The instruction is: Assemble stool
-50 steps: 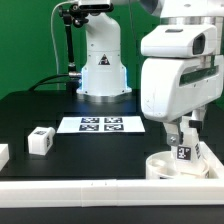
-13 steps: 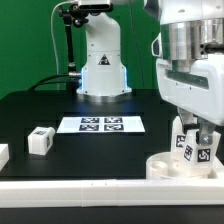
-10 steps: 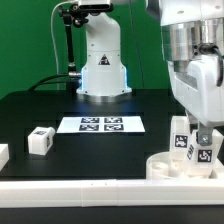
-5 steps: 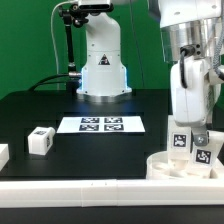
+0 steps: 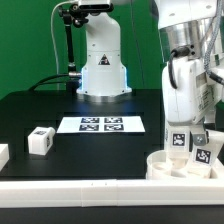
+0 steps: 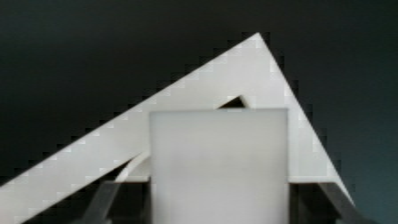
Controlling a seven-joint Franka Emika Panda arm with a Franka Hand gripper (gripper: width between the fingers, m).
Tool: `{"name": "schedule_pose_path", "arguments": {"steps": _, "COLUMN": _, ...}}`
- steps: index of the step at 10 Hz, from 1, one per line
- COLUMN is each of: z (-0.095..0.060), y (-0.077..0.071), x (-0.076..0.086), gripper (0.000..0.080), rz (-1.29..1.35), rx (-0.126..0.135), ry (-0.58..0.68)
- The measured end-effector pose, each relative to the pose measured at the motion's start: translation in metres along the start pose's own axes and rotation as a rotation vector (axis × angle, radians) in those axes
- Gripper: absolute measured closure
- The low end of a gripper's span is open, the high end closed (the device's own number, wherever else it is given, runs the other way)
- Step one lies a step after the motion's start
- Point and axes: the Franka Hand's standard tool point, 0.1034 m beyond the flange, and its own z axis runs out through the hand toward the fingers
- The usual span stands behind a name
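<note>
Seat disc (image 5: 165, 168) flat at the table's (image 5: 60, 110) front edge, toward the corner on the exterior view's right, just behind the border rail (image 5: 90, 188). Two tagged legs upright over it: first upright leg (image 5: 180, 140) directly beneath the gripper (image 5: 190, 133), second upright leg (image 5: 205, 152) just beside, tag tilted. Unclear from there which of the two held. In the wrist view, fingers (image 6: 125, 200) about half closed, pressed against both sides of the gripped leg (image 6: 217, 150), a plain white block. Loose leg (image 5: 40, 140) alone near the front edge toward the exterior view's left, well apart from the disc; another white part (image 5: 3, 153) cut off at that side. Marker board (image 5: 100, 125) mid-table, before the robot base (image 5: 100, 70).
</note>
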Motion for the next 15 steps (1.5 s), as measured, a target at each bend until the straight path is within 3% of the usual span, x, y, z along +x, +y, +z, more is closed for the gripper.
{"name": "schedule_pose_path", "arguments": {"steps": 2, "z": 0.000, "y": 0.000, "x": 0.000, "gripper": 0.0461, "rz": 0.009, "rx": 0.000, "ry": -0.004}}
{"name": "schedule_pose_path", "arguments": {"steps": 3, "z": 0.000, "y": 0.000, "x": 0.000, "gripper": 0.0376, "rz": -0.004, "rx": 0.000, "ry": -0.004}}
{"name": "schedule_pose_path", "arguments": {"steps": 4, "z": 0.001, "y": 0.000, "x": 0.000, "gripper": 0.0376, "rz": -0.017, "rx": 0.000, "ry": -0.004}}
{"name": "schedule_pose_path", "arguments": {"steps": 5, "z": -0.001, "y": -0.001, "x": 0.000, "gripper": 0.0217, "rz": -0.053, "rx": 0.000, "ry": -0.005}}
{"name": "schedule_pose_path", "arguments": {"steps": 6, "z": -0.012, "y": -0.005, "x": 0.002, "gripper": 0.0163, "rz": -0.145, "rx": 0.003, "ry": -0.015}}
{"name": "schedule_pose_path", "arguments": {"steps": 8, "z": -0.035, "y": -0.013, "x": 0.008, "gripper": 0.0152, "rz": -0.311, "rx": 0.021, "ry": -0.031}}
{"name": "schedule_pose_path", "arguments": {"steps": 10, "z": -0.057, "y": -0.023, "x": 0.027, "gripper": 0.0150, "rz": -0.359, "rx": 0.017, "ry": -0.033}}
{"name": "schedule_pose_path", "arguments": {"steps": 15, "z": -0.053, "y": -0.021, "x": 0.025, "gripper": 0.0150, "rz": -0.360, "rx": 0.016, "ry": -0.029}}
